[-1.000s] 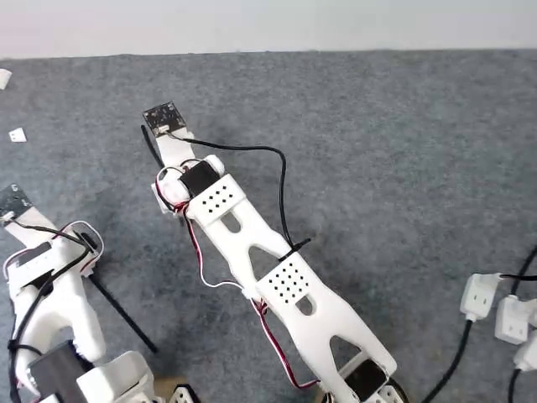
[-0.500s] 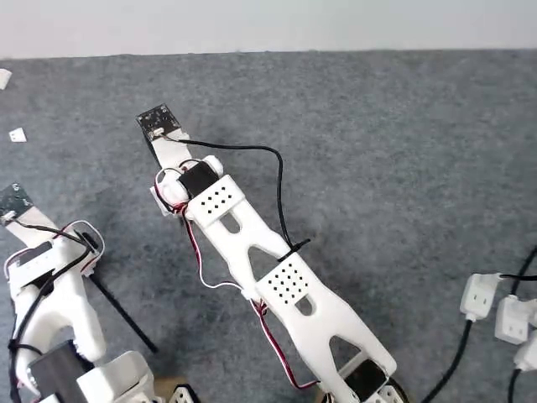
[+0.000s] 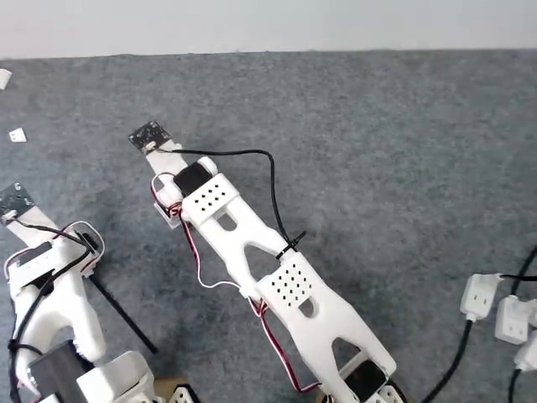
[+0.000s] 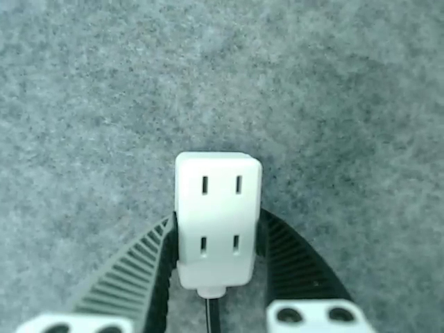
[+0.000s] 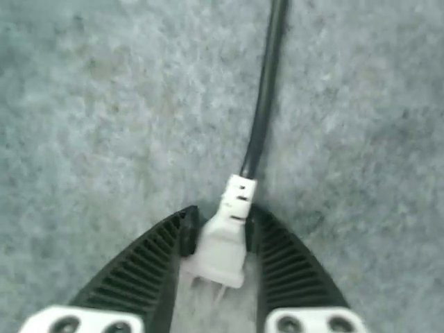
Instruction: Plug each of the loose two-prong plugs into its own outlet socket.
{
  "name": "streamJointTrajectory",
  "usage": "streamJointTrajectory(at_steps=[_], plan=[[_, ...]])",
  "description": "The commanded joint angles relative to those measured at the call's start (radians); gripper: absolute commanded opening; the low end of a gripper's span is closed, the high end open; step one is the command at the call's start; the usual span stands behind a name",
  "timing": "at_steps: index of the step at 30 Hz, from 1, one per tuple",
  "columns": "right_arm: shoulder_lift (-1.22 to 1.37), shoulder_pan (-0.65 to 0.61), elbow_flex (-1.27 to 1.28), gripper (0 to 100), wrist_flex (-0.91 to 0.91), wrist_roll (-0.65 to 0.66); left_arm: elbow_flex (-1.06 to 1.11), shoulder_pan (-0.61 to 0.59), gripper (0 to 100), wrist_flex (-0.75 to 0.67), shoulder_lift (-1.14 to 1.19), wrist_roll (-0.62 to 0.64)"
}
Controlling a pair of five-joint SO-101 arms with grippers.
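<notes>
Left end effector point(image 4: 216, 222) clamped on white socket point(image 4: 217, 201), near left table point(image 3: 377, 151) edge. Right end effector point(image 5: 220, 218) clamped on plug point(image 5: 223, 253), black cord point(image 5: 267, 90) running away over table. Other sockets point(image 3: 480, 295) at right table edge.

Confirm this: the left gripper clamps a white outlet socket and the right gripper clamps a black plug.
Wrong on one point: the plug in the right gripper is white, not black, as the right wrist view shows; only its cord is black. The left gripper does clamp a white outlet socket.
</notes>
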Motion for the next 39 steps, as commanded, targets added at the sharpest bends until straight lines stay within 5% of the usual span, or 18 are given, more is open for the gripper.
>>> streamJointTrajectory(at_steps=[1, 9, 17, 29, 39], plan=[[-0.061, -0.005, 0.002, 2.4, 0.059, -0.012, -0.010, 0.005, 1, -0.020, -0.002, -0.012], [-0.051, -0.013, -0.265, 0.9, 0.367, -0.040, -0.007, 0.035, 1, -0.020, -0.002, -0.014], [-0.125, 0.027, -0.146, 0.9, 0.377, -0.038, 0.004, 0.058, 1, -0.020, -0.003, -0.055], [-0.595, 0.070, 0.382, 0.9, 0.369, -0.071, 0.008, 0.112, 1, -0.020, -0.003, -0.063], [-0.997, 0.265, 0.799, 0.9, 0.367, 0.029, 0.025, 0.339, 1, -0.020, -0.011, -0.009]])
